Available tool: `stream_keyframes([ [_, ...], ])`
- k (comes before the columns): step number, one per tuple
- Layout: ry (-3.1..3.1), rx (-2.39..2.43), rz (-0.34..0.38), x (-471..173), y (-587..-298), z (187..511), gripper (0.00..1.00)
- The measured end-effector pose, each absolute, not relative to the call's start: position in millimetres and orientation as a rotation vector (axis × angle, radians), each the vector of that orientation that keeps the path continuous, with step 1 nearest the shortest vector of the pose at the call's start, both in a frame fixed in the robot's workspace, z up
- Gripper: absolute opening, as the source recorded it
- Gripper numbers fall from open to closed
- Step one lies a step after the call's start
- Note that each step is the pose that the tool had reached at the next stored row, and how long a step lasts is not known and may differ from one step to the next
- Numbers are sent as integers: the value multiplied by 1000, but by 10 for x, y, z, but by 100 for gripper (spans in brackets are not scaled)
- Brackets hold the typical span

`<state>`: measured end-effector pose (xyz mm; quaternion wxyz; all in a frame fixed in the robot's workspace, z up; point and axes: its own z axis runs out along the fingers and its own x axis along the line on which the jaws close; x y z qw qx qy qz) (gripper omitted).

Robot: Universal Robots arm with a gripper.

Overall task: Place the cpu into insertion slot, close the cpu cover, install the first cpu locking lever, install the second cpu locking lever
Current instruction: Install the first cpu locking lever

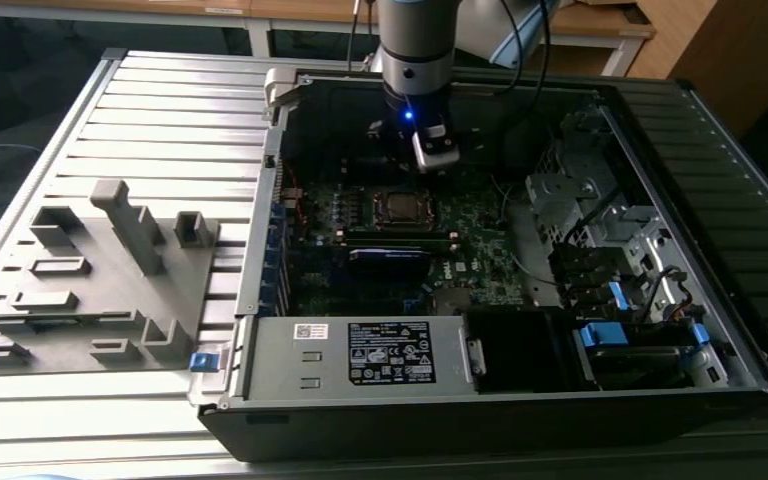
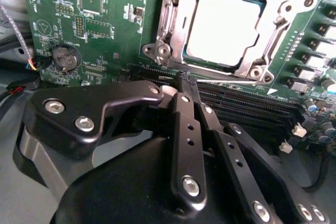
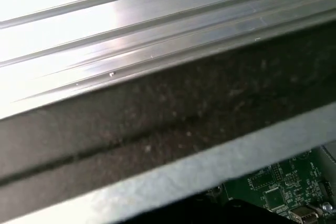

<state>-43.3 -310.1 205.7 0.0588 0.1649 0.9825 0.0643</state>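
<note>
Cpu [image 2: 223,27] seated in its socket, cpu cover [image 2: 176,22] lying flat around it, gripper [image 2: 186,83] just beside the socket's edge, fingers [image 2: 182,116] pressed together.

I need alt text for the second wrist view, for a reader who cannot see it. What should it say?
The cpu lies in its socket on a green motherboard, with the silvery cpu cover lowered around it. In the foreground the black gripper, closed, points its tips at the socket's edge, beside dark memory slots.
</note>
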Motion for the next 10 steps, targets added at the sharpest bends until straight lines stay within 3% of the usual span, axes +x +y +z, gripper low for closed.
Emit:
stream_keyframes([
  [10, 2973, 505, 194, -434, -3040, 2055, 11],
])
